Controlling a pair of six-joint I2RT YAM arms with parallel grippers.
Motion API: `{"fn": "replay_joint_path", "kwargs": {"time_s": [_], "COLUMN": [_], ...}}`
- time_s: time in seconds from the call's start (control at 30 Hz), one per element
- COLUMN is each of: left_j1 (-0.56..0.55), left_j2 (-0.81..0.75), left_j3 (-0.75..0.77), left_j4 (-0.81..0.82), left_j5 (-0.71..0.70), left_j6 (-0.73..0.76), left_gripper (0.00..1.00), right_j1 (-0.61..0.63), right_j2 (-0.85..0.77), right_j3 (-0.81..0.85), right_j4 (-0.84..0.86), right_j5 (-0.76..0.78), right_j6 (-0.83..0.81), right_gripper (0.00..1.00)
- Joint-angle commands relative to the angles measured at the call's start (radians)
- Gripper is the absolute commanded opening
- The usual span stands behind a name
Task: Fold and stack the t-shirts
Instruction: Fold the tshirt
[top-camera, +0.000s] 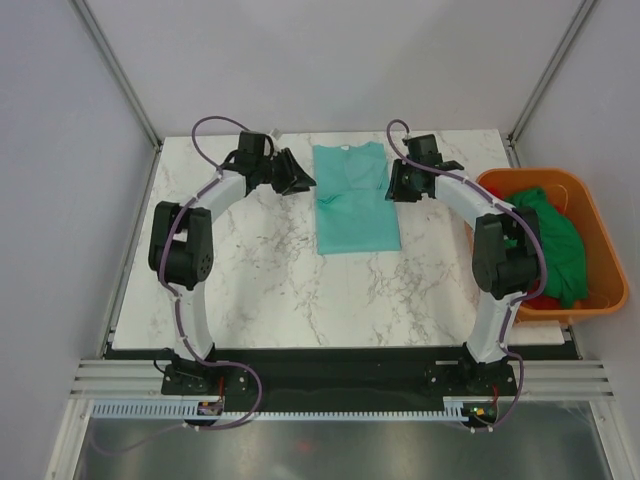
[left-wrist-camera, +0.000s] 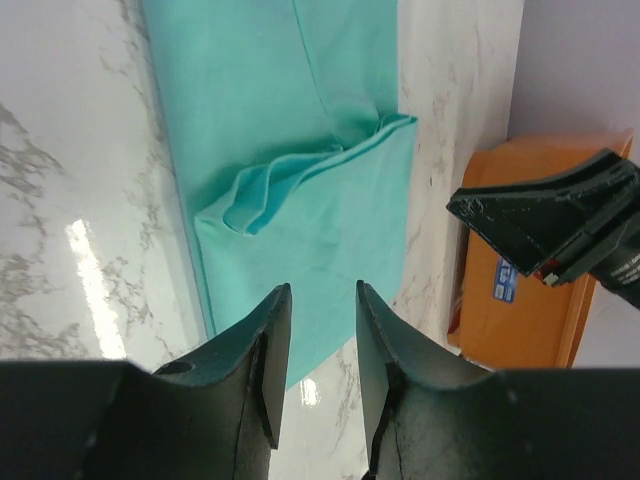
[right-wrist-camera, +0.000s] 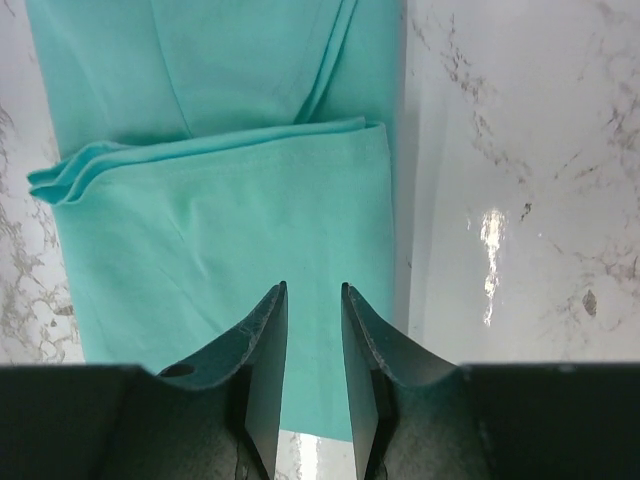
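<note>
Step in hand: judged to be between folds; the long sides look turned in and a first cross fold is made
Teal t-shirt (top-camera: 355, 200): lies flat as a short rectangle, partly doubled over, at the far middle of the marble surface (top-camera: 250, 290), collar end away from the arm bases
Left end effector (left-wrist-camera: 323, 290): unclenched, jaws apart with nothing between them, hovering over the shirt's left edge near the collar end
Right end effector (right-wrist-camera: 313, 288): likewise unclenched and holding nothing, over the shirt's right edge at the same end
Sleeve fold (left-wrist-camera: 290, 180): on the left side the turned-in layers puff up and gape; on the right they lie flatter
Doing it well: pinch every layer at both corners of one end together, lift low, carry the two sides at an even pace, and lay edge on edge so that the shirt does not skew
Watch for: the loose left flap may slide out when lifted, so grip should include it
Count, shirts on the surface: one, teal
Count, shirts in the orange tub (top-camera: 585, 308): one dark green t-shirt (top-camera: 555, 235) on top and a red t-shirt (top-camera: 540, 298) peeking beneath; whether more lie under them cannot be told
Count, tubs: one
Count, arms: two, one end effector each
</note>
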Motion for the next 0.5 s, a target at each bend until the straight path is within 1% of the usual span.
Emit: {"fn": "replay_joint_path", "kwargs": {"time_s": [0.0,0.1,0.27,0.37,0.4,0.47], "left_j1": [-0.061,-0.090,-0.113,-0.124,-0.124,-0.124], "left_j2": [-0.033,-0.019,0.027,0.070,0.093,0.114], "left_j3": [-0.047,-0.060,-0.051,-0.027,-0.016,0.013], "left_j4": [0.011,0.011,0.011,0.011,0.009,0.008], "left_j5": [0.050,0.047,0.015,-0.011,-0.014,-0.035], "left_j6": [0.097,0.117,0.130,0.139,0.140,0.139], "left_gripper": [0.39,0.37,0.25,0.16,0.13,0.12], "right_j1": [0.000,0.000,0.000,0.000,0.000,0.000], "right_j2": [-0.045,-0.054,-0.073,-0.077,-0.079,-0.080], "right_j3": [-0.033,-0.063,-0.110,-0.123,-0.123,-0.123], "right_j4": [0.002,0.004,0.036,0.053,0.056,0.061], "right_j5": [-0.021,-0.032,-0.043,-0.055,-0.057,-0.057], "right_j6": [-0.011,-0.008,0.012,0.018,0.018,0.022], "right_gripper": [0.35,0.33,0.31,0.30,0.30,0.30]}}
